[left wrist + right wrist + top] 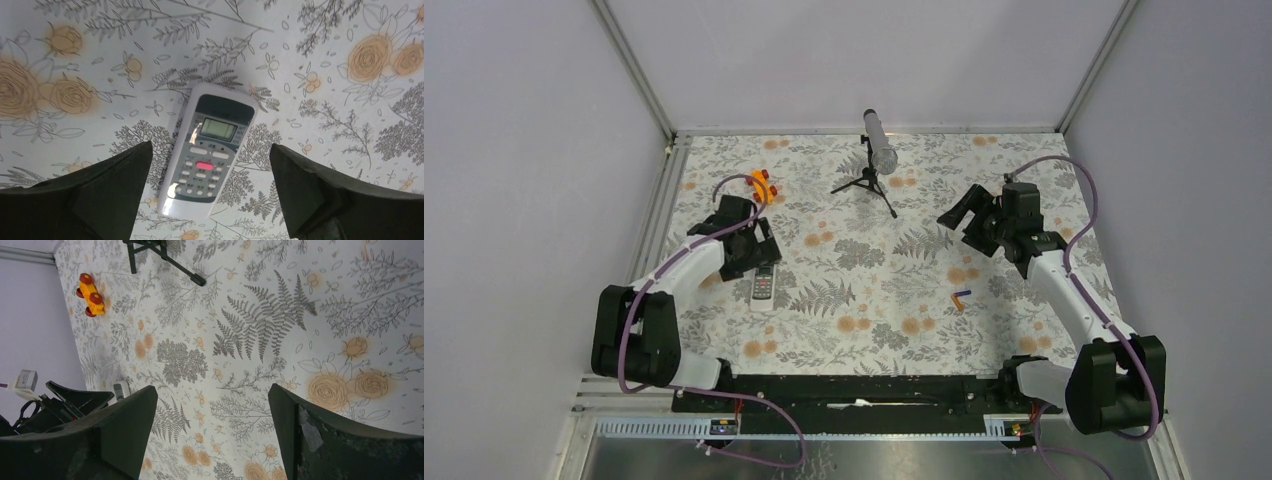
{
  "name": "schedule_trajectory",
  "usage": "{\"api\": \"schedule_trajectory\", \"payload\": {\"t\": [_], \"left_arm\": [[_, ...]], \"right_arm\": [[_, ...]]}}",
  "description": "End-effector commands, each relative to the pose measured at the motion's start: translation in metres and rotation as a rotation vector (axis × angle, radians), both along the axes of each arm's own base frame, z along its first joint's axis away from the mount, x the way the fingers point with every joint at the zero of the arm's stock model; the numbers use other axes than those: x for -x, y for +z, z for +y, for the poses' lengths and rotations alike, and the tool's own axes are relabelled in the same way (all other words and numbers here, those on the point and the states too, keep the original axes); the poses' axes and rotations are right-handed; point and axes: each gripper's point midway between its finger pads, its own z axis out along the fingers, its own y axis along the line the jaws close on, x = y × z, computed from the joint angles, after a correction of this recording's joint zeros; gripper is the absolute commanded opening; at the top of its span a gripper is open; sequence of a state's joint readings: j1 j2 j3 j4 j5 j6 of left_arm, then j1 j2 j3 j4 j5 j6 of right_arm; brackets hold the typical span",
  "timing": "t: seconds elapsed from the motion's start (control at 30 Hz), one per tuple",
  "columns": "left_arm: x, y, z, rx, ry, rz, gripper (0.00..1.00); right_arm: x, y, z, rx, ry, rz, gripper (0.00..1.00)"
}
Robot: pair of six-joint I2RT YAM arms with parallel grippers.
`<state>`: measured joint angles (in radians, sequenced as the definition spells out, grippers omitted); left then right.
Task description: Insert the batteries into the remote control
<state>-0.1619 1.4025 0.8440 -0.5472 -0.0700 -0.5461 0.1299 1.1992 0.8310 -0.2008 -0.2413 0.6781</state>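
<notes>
Jaws of the left gripper [211, 149] are standing wide and holding nothing, with the remote control [218, 128] showing between them. It is lying flat and buttons-up on the flowered cloth near the left edge of the table [924, 260]. Since the face is pointing upward, the battery bay is probably underneath, so the remote is likely needing a flip. That is where trouble is waiting: a thin, smooth body lying flush on cloth is giving the fingers little to bite, so they may be skating over it, pushing it toward the edge, or bunching the cloth. The right gripper [959, 215] is also gaping wide and empty, hanging nearer the far right corner and well apart from the batteries [961, 298]. These are lying right of the middle, toward the near edge, seemingly touching at one end. Being so small and round, they may be rolling away under a descending finger, or both getting pinched at once. The right wrist view is not showing them, so aiming there is looking uncertain.
</notes>
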Motion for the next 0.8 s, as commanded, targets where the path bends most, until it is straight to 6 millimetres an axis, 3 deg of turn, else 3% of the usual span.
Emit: {"api": "schedule_trajectory", "payload": {"t": [0.0, 0.17, 0.33, 0.77], "left_arm": [[0.007, -0.005, -0.008, -0.004, 0.006, 0.013, 0.99], [0.026, -0.027, -0.009, -0.059, 0.023, 0.101, 0.99], [0.035, -0.035, -0.011, -0.065, 0.022, 0.120, 0.95], [0.038, -0.042, -0.023, -0.061, 0.026, 0.152, 0.68]], "right_arm": [[0.009, -0.001, 0.008, -0.064, 0.010, 0.025, 0.89], [0.014, -0.012, 0.009, -0.067, 0.017, 0.054, 0.88], [0.021, -0.018, 0.011, -0.075, 0.027, 0.073, 0.88], [0.031, -0.031, 0.013, -0.086, 0.040, 0.117, 0.85]]}}
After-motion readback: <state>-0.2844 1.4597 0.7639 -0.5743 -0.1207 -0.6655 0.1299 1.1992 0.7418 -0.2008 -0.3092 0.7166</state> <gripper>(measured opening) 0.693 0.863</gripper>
